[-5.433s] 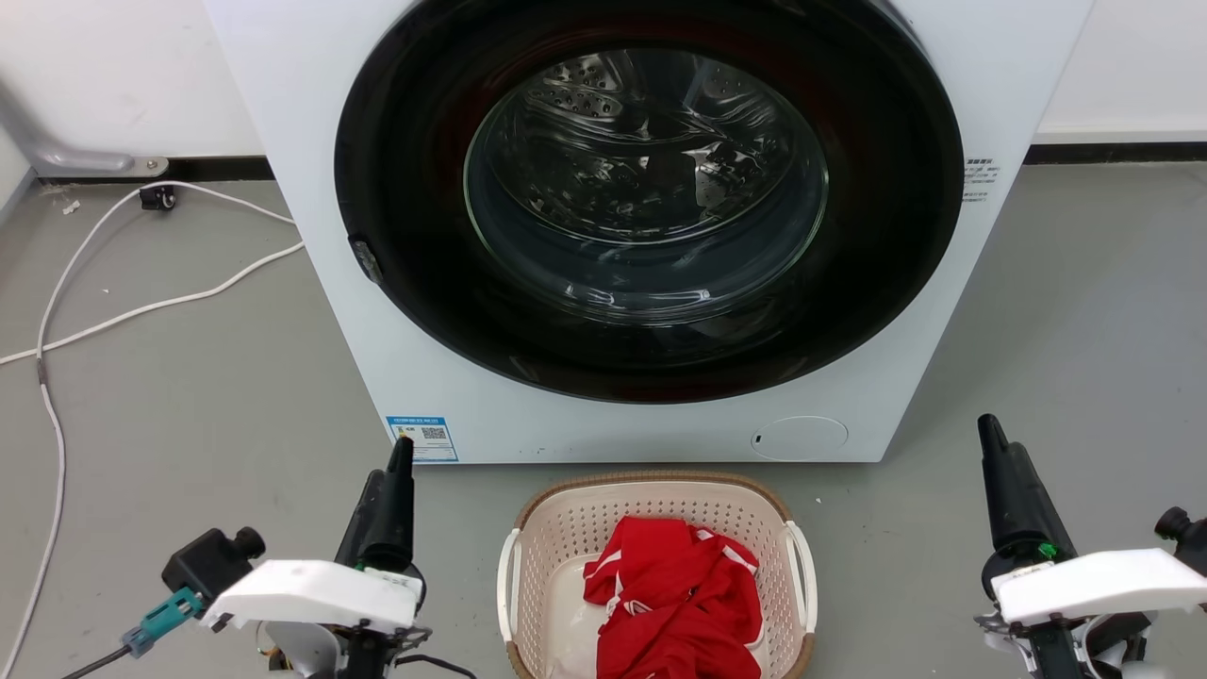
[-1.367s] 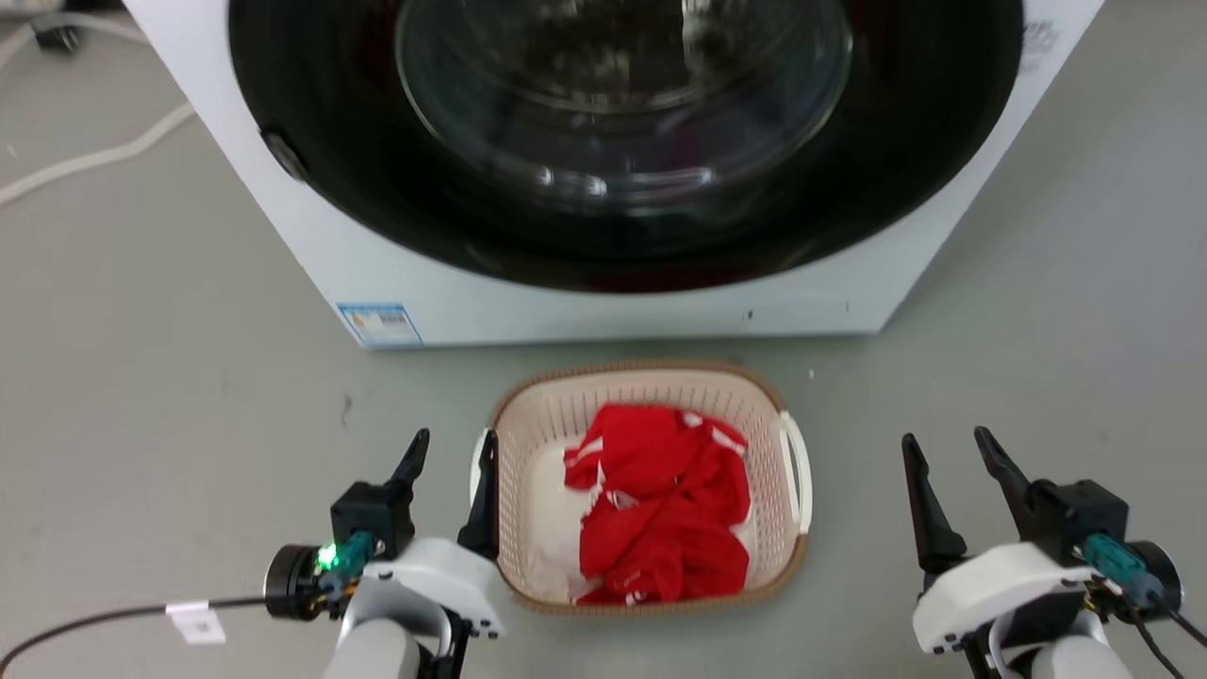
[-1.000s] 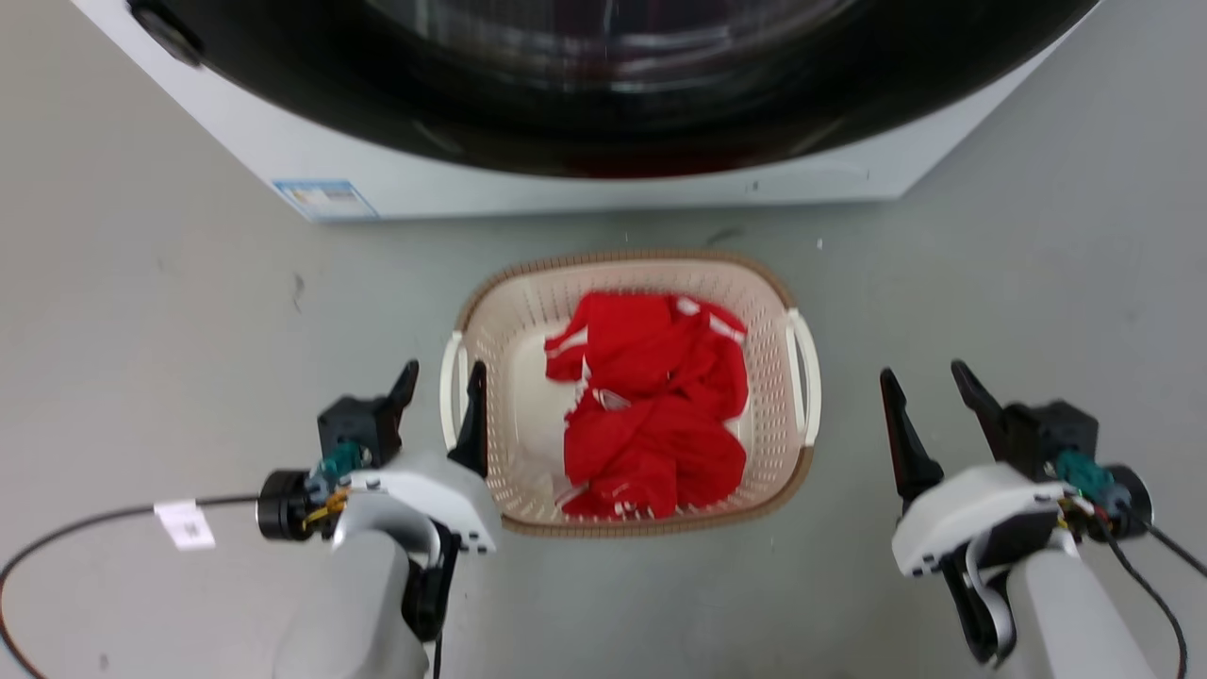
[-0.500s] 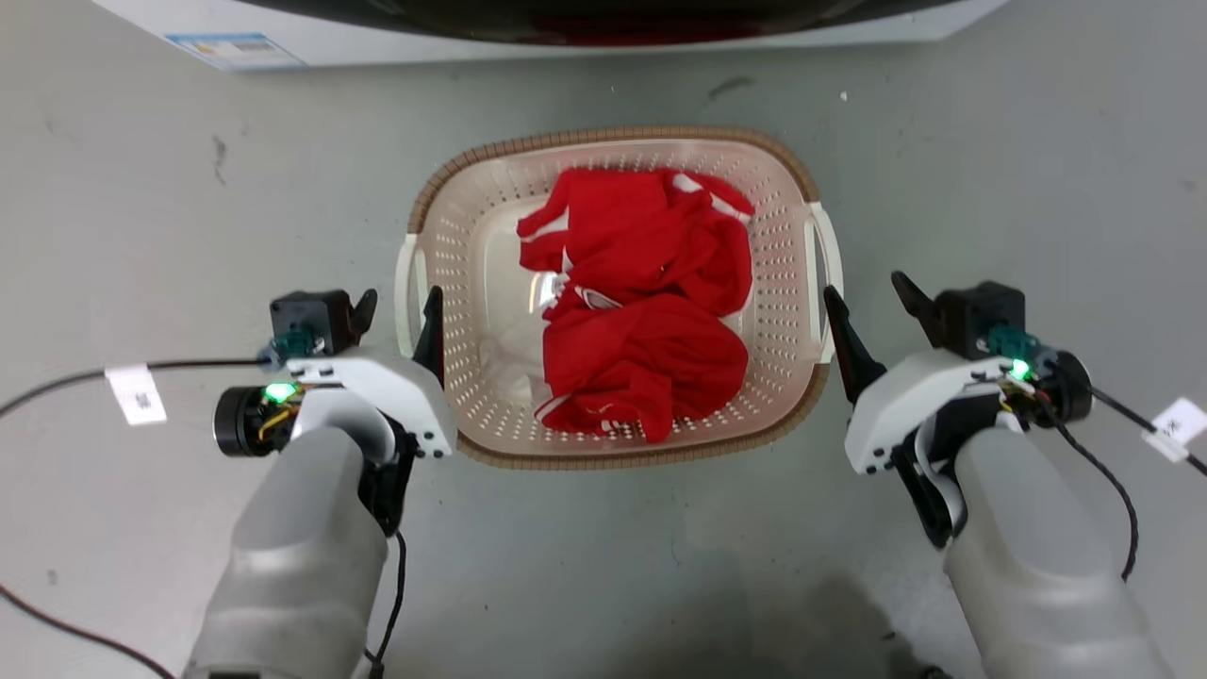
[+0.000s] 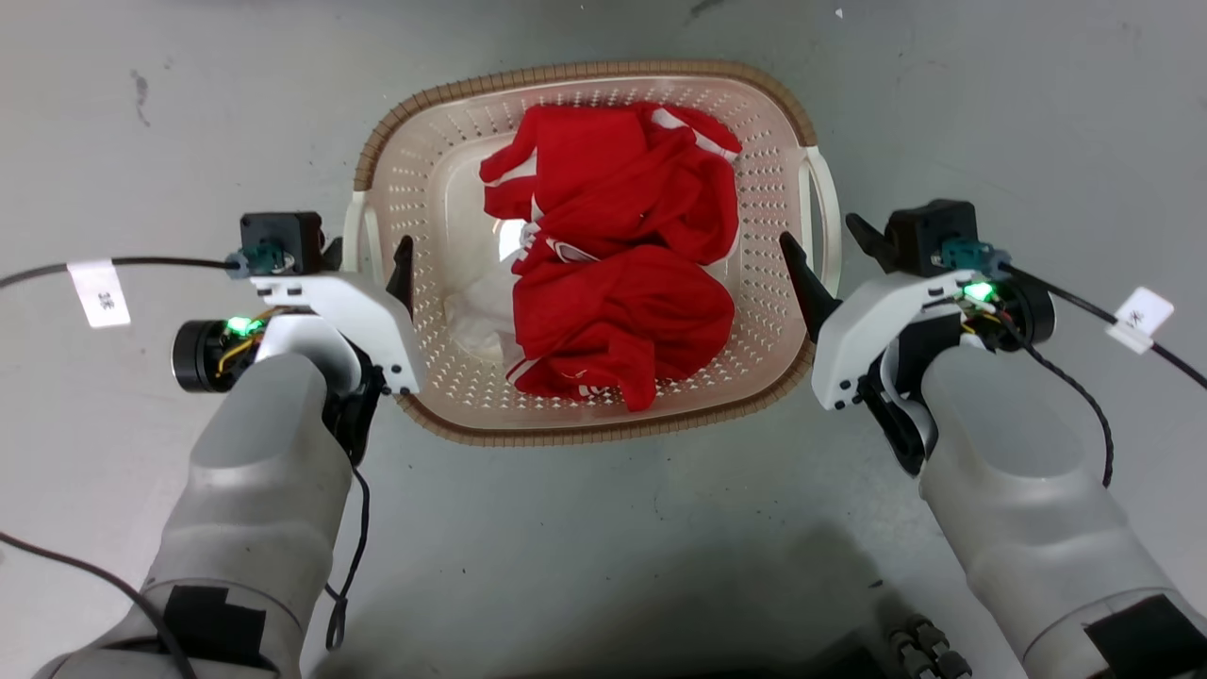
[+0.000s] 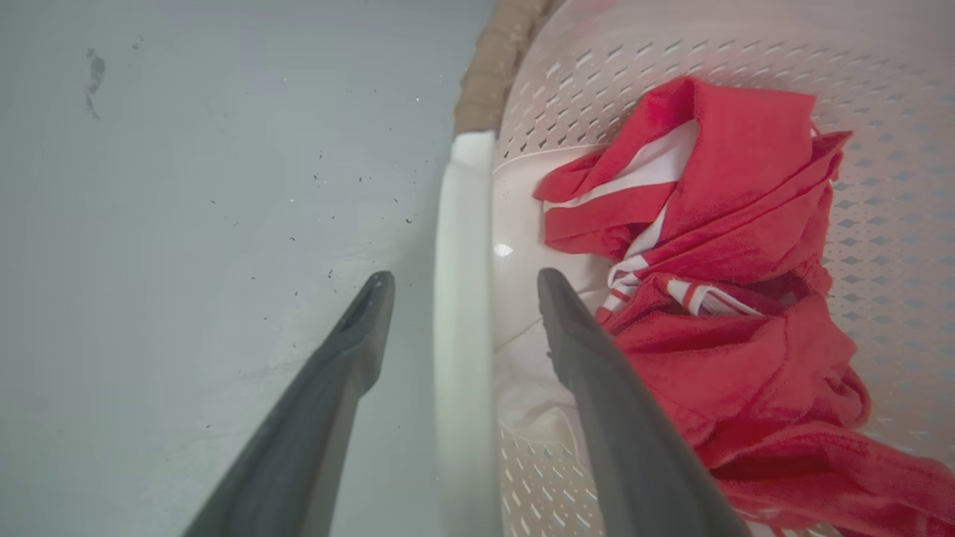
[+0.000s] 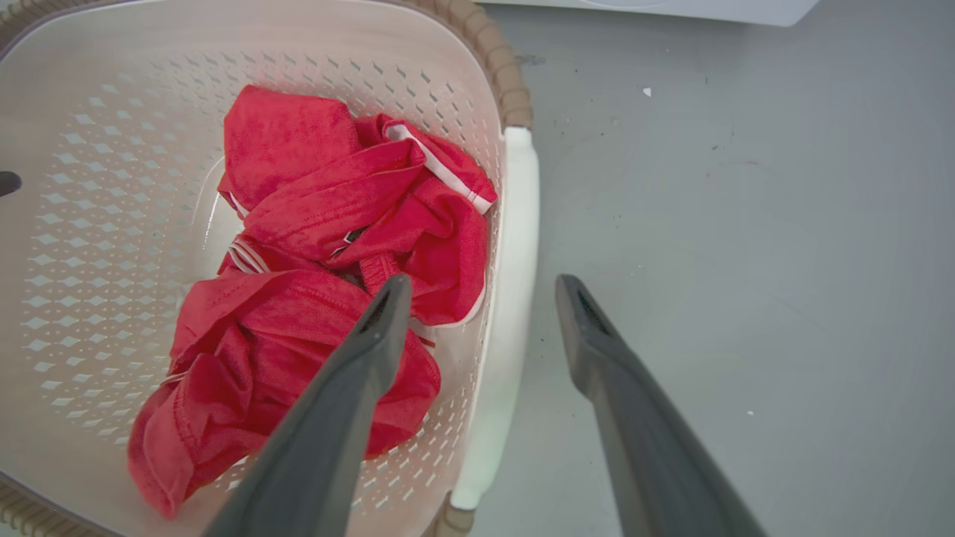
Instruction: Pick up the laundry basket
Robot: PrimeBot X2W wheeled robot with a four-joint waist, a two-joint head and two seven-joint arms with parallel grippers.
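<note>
Head view, reading left to right: the left gripper (image 5: 368,247) stands open at the left side of the laundry basket (image 5: 585,71). One finger is outside the white left handle (image 5: 356,236) and the other inside the wall. The left wrist view confirms that the handle lies between the fingers, and no contact with either can be made out. The laundry basket sits upright on the grey floor (image 5: 603,547) between the two arms, with a crumpled red garment (image 5: 613,264) inside. The right gripper (image 5: 818,231) is likewise open and straddles the white right handle (image 5: 830,226). In the right wrist view its inner finger hangs above the garment and its outer finger over bare floor.

Assessment: the step in hand is final positioning for a two-handed grasp; the lift is not yet begun. The next move calls for both pairs of fingers to close squarely on the handles. An even, simultaneous rise should follow, keeping the basket level. The inner right finger should avoid pinching the cloth.
</note>
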